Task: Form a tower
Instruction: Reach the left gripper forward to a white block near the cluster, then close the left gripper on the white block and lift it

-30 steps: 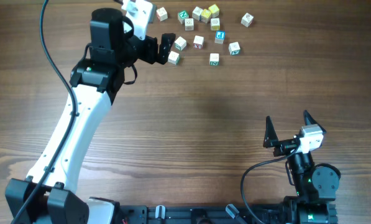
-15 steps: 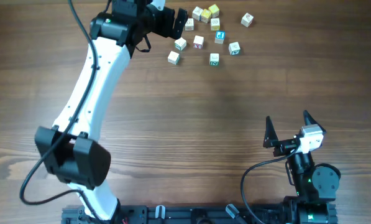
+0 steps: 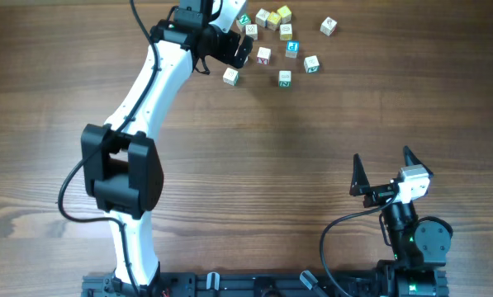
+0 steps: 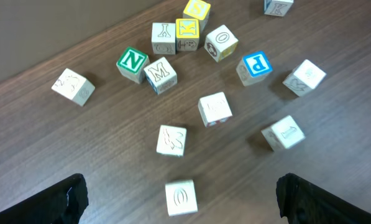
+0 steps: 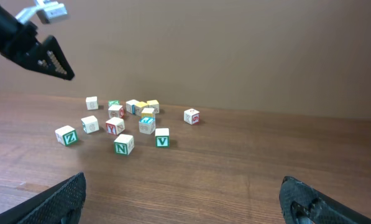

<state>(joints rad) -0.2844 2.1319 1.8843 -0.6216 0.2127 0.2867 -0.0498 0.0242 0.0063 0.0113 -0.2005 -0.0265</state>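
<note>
left gripper (image 3: pixel 243 49) spread wide over crowded cubes (image 4: pixel 215 109), right gripper (image 3: pixel 382 157) spread too; i could nudge neighbours descending.

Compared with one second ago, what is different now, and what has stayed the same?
The left arm swung rightward in the overhead view, carrying the left gripper further over the loose cubes; open, it took hold of nothing. The cubes in view have not moved, none stacked. The right gripper stayed open, in place.
</note>
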